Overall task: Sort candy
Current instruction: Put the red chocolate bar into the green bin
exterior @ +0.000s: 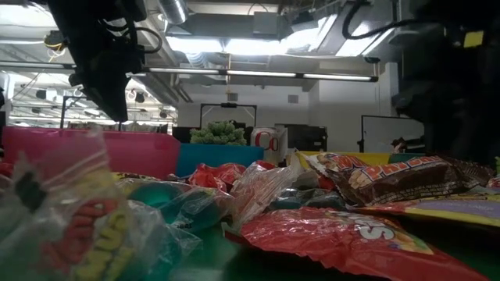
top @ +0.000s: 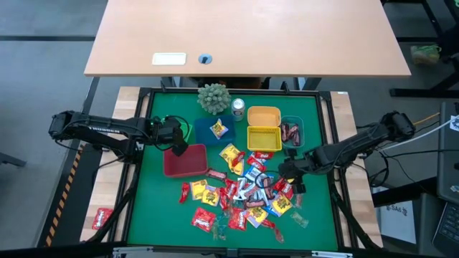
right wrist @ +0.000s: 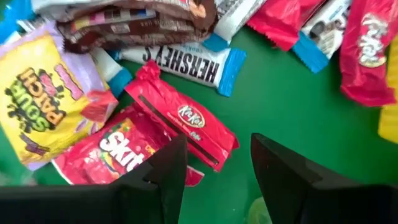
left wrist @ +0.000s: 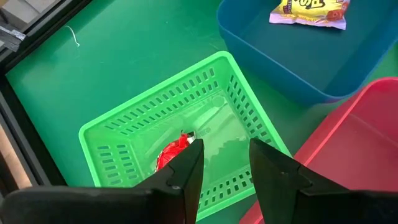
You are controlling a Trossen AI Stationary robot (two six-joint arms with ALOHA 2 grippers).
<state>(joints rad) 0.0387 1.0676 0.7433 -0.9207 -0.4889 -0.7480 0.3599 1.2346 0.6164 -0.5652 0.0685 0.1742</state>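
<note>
While L gripper [left wrist: 225,163] hangs spread over green bin [left wrist: 124,124], R gripper [right wrist: 217,168] spread above candy [right wrist: 180,121].

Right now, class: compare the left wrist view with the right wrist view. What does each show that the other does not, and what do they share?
Only the left wrist view shows a green slotted bin holding one red candy, a blue bin holding a yellow candy, and a corner of a red bin.

Only the right wrist view shows the loose candy pile: a Kit Kat, a Skittles pack, a Sour Patch pack and a Hershey's bar.

Both show the green mat and an open, empty gripper: left gripper, right gripper.
</note>
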